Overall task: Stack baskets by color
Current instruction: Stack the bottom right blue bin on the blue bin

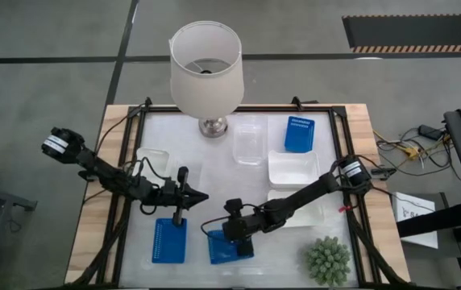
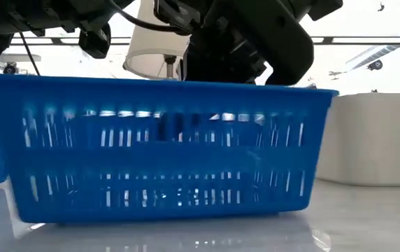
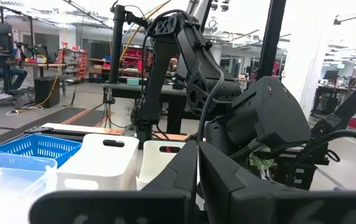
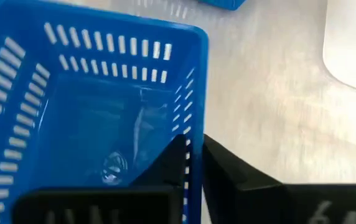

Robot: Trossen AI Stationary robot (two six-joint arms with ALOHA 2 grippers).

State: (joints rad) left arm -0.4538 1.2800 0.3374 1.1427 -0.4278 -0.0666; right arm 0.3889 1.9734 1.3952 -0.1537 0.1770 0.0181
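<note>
White lampshade [image 1: 205, 56] upright at the far edge of the surface [image 1: 214, 153], taken here as the landmark. Just right of its metal base, a clear basket [image 1: 249, 143]; further right, a blue basket [image 1: 299, 134]. Nearer than those, two white baskets [image 1: 293, 167] side by side. Left of the lamp base and nearer, another pale basket [image 1: 151, 158]. Spiky green plant [image 1: 328, 259] at the near right corner, well apart from the lamp.

Straight in front of the lamp, near the front edge, a blue basket with slotted walls [image 4: 97, 106], filling most of the low view. Left of it, a second blue basket with dotted base [image 1: 170, 240], lying flat.

Right gripper [image 4: 193, 163] closed on the rim of the slotted blue basket: one finger inside the wall, one outside. Right arm stretched low from the right side, wrist bent down over the basket.

Left gripper [image 1: 179, 216] closed, holding nothing, hanging well above the far end of the dotted blue basket, arm reaching in from the left edge with the elbow raised.
</note>
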